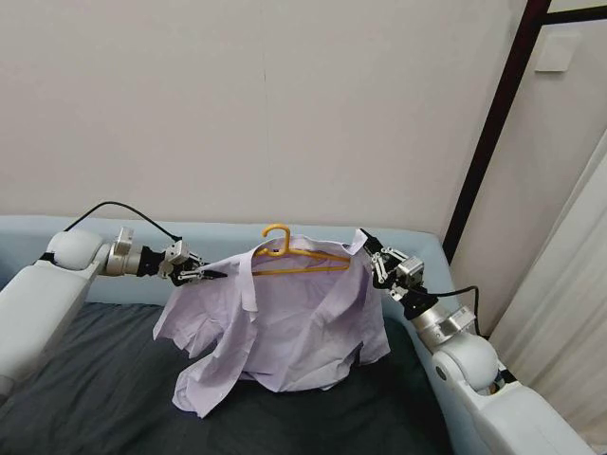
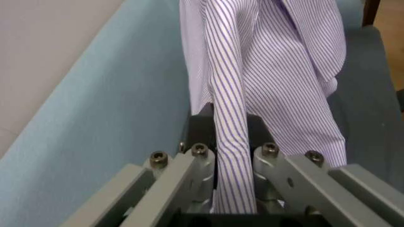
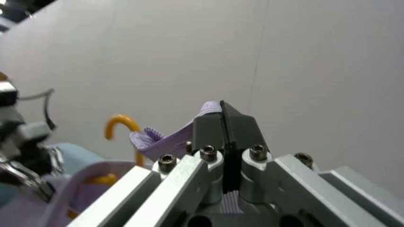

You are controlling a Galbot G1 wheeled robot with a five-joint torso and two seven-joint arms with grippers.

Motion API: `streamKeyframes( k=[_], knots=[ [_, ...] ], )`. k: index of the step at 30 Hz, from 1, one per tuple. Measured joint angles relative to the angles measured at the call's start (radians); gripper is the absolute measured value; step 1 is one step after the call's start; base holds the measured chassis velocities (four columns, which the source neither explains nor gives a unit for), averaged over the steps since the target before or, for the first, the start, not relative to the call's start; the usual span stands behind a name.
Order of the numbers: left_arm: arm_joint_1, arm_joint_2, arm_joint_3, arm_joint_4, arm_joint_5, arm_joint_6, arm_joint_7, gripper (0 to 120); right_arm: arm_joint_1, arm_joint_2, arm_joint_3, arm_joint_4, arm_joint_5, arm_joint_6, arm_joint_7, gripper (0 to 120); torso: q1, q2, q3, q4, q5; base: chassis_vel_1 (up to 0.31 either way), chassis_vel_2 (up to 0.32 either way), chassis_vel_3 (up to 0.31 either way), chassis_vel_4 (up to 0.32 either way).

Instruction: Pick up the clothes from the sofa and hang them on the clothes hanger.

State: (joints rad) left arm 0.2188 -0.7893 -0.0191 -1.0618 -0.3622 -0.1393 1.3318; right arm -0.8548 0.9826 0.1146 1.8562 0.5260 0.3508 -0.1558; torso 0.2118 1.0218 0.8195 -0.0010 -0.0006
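A lilac striped shirt (image 1: 285, 327) hangs spread between both arms above the dark sofa seat (image 1: 85, 379), draped on an orange hanger (image 1: 285, 248) whose hook sticks up at the collar. My left gripper (image 1: 211, 275) is shut on the shirt's left shoulder edge; in the left wrist view the striped cloth (image 2: 230, 142) runs between the closed fingers (image 2: 259, 130). My right gripper (image 1: 368, 243) is shut on the right side of the collar; in the right wrist view a fold of cloth (image 3: 170, 137) sticks out beside the pressed-together fingers (image 3: 222, 125), with the hanger hook (image 3: 120, 125) beyond.
The light blue sofa back (image 1: 228, 232) runs behind the shirt, and its right armrest (image 1: 493, 417) lies under my right arm. A plain wall rises behind. A dark door frame (image 1: 493, 133) stands at the right, with a pale curtain (image 1: 569, 303) beside it.
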Motion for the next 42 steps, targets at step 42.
streamKeyframes(
  k=[42],
  knots=[
    [-0.073,-0.01,0.065,-0.014,-0.178,0.09,0.132,4,-0.26,0.044,-0.025,-0.119,-0.464,0.163,-0.168,0,0.0,0.0,0.0,-0.0002,0.0,0.0,0.0,0.0,0.0]
  ],
)
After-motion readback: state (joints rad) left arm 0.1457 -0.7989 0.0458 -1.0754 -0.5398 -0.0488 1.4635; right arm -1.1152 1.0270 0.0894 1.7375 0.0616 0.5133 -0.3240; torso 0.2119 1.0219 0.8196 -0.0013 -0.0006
